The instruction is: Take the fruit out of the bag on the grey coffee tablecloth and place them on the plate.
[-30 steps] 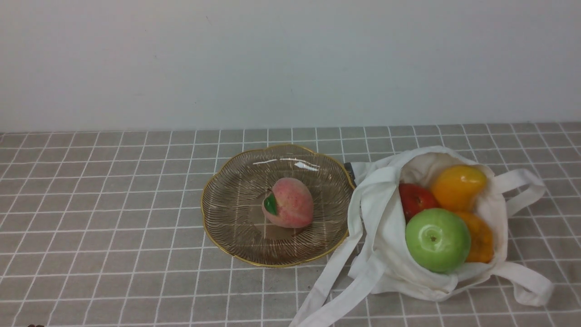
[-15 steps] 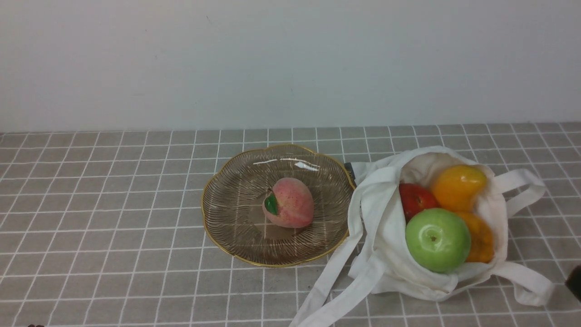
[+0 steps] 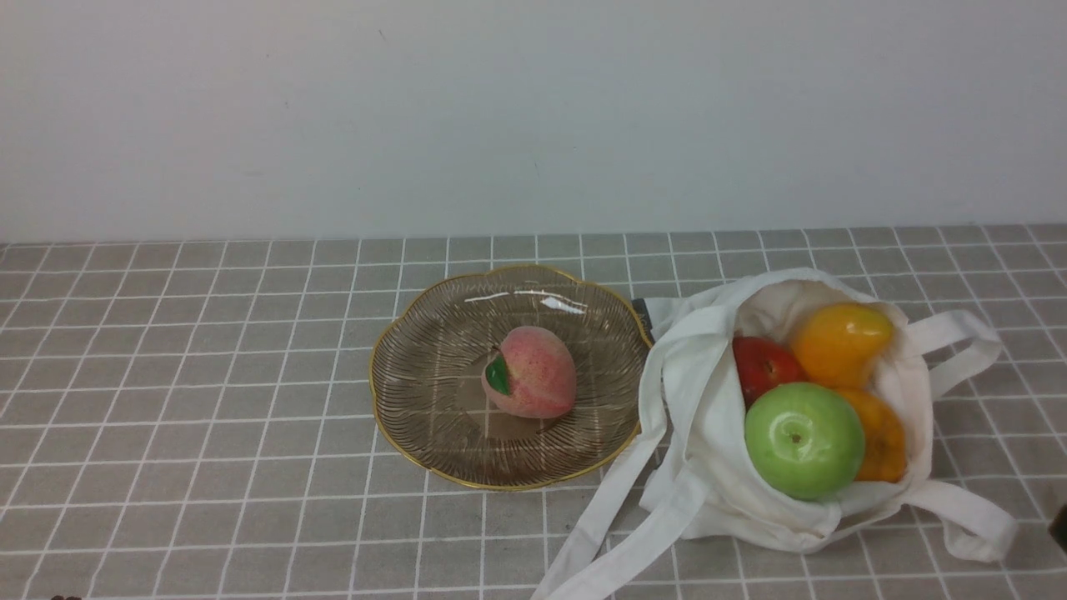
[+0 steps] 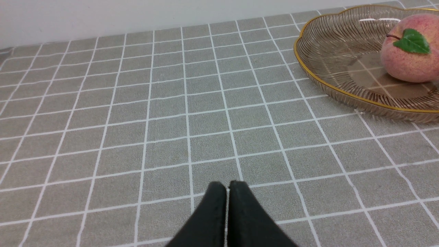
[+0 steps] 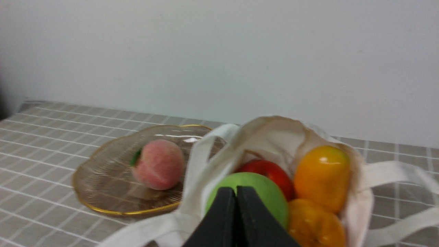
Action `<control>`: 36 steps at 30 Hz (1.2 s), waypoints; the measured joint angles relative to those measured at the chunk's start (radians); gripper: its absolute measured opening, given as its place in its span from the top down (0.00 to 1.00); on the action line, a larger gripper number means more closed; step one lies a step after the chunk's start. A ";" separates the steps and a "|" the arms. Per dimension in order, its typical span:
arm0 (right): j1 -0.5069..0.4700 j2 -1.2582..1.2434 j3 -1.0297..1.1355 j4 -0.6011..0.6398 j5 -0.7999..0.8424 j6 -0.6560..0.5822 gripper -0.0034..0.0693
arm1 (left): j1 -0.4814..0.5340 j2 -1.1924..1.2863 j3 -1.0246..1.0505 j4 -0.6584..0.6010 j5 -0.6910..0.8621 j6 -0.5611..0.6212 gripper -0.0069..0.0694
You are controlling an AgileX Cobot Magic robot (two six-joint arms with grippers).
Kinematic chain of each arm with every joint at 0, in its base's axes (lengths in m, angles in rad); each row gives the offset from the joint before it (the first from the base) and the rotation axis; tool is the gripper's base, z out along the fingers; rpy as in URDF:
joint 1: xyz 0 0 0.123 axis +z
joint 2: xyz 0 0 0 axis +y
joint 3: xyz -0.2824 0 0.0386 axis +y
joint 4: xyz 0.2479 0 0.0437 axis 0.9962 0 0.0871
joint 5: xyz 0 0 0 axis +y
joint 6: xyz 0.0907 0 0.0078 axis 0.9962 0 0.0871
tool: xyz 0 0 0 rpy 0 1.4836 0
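A wide, ribbed, brownish glass plate with a scalloped gold rim sits near the centre of a desk covered by a grey-brown tablecloth gridded with thin white lines. On the plate rests a single fuzzy pink peach with a green leaf, slightly toward 3 o'clock of the dish's middle.

At the plate's 3 o'clock, just beside its rim, slumps a soft white cloth tote bag, its mouth open toward the camera and its long flat straps trailing toward 7 o'clock and 4 o'clock across the cloth. A small dark label tab shows where the bag meets the plate's edge. Four fruits remain inside: a large glossy green apple at the front of the opening, a red apple at its 11 o'clock, an orange-yellow fruit at its 1 o'clock deeper in the bag, and a second orange-yellow fruit pressed against the green apple at its 3 o'clock.

The left gripper, seen from its wrist camera, hangs over bare tablecloth well apart from the plate, its black jaws clenched together on nothing. The right gripper is poised by the bag's mouth, in line with the green apple from its wrist camera, jaws likewise pressed together and empty; in the front view only a dark sliver shows at the right edge.
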State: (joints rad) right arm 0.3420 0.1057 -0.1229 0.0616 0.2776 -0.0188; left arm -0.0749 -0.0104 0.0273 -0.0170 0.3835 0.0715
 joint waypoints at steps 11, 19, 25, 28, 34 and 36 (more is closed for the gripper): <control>-0.269 -0.114 0.150 -0.062 0.011 0.049 0.97 | 0.000 0.000 0.000 0.000 0.000 0.000 0.92; -0.282 -0.114 0.151 -0.051 0.074 0.052 0.97 | 0.000 0.000 0.000 0.000 0.000 0.000 0.92; -0.283 -0.114 0.149 -0.051 0.078 0.052 0.97 | 0.000 0.000 0.000 0.000 0.000 0.000 0.92; -0.283 -0.114 0.149 -0.051 0.078 0.052 0.97 | 0.000 0.000 0.000 0.000 0.000 0.000 0.92; -0.283 -0.114 0.149 -0.051 0.079 0.052 0.97 | 0.000 0.000 0.000 0.000 0.000 0.000 0.92; -0.283 -0.114 0.149 -0.051 0.080 0.052 0.97 | 0.000 0.000 0.000 0.000 0.000 0.000 0.92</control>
State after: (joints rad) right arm 0.0587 -0.0081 0.0265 0.0103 0.3572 0.0334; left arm -0.0749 -0.0104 0.0273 -0.0170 0.3835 0.0715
